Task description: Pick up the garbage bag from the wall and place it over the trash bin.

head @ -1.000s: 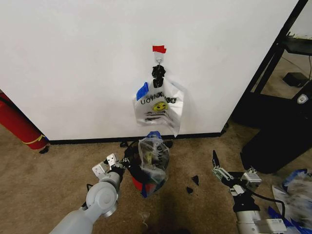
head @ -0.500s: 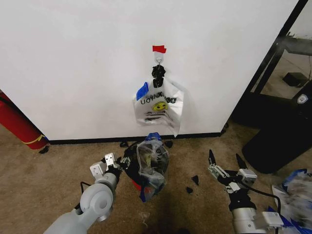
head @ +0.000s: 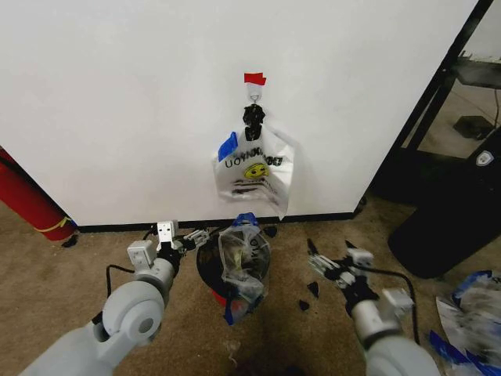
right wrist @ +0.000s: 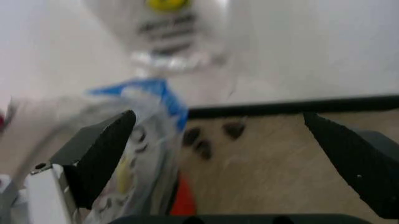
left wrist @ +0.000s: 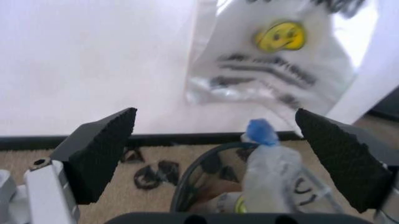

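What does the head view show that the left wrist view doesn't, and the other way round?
Head view alone: the red tape marking the hook, the red cylinder, and the right gripper, open beside the trash bin. Left wrist view alone: the left gripper's ridged pads, spread wide. Both: the garbage bag draped on the bin, the smiley bag, the wall.
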